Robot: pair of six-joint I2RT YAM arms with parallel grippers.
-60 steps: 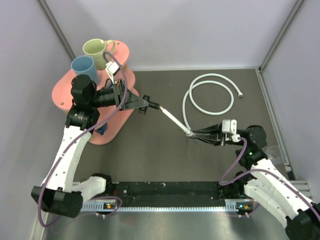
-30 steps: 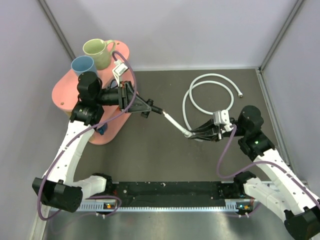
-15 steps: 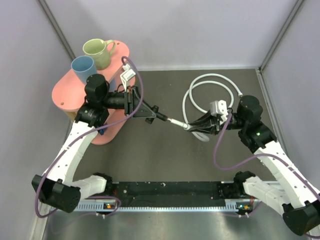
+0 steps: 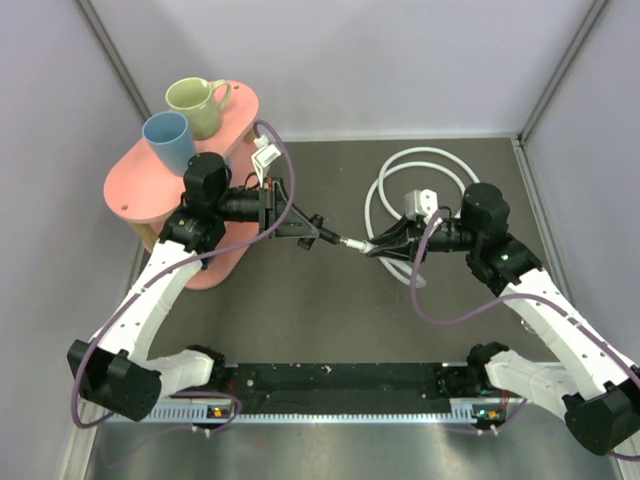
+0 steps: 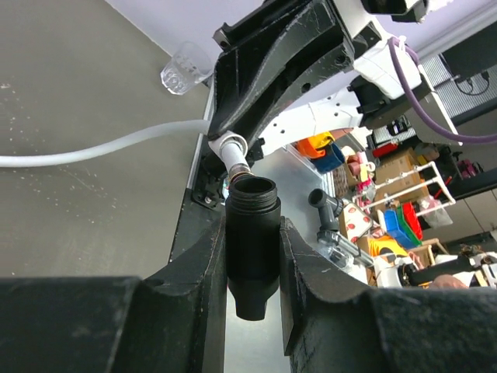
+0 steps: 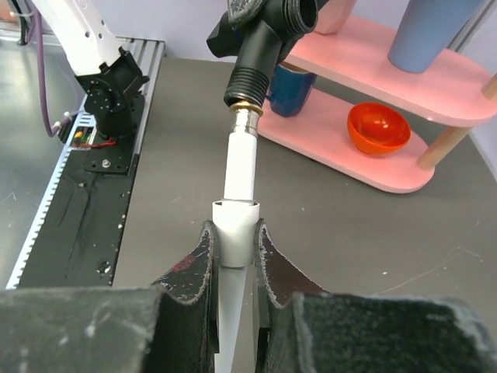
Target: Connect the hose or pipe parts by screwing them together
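Note:
The small black T-shaped connector (image 5: 252,249) lies sideways between my left gripper's (image 5: 252,225) fingers, and the gripper is shut on it. My right gripper (image 6: 233,229) is shut on the white sleeve near the end of the white hose (image 6: 235,225). The hose's silvery end fitting (image 6: 247,116) sits at the connector's (image 6: 268,31) threaded port, in line with it. In the top view, the left gripper (image 4: 322,232) and right gripper (image 4: 372,248) face each other above the middle of the table. The rest of the hose (image 4: 425,152) lies coiled at the back right.
A pink two-tier shelf (image 4: 130,185) at the back left carries a green mug (image 4: 195,105) and a blue mug (image 4: 168,135). Its lower tier holds an orange bowl (image 6: 378,128). A black rail (image 4: 340,385) runs along the near edge. A clear cup (image 5: 185,68) stands by the right wall.
Both grippers have moved toward the middle of the table and closer together. The right arm has swung up and to the left with the hose end, which now lines up with the connector's port.

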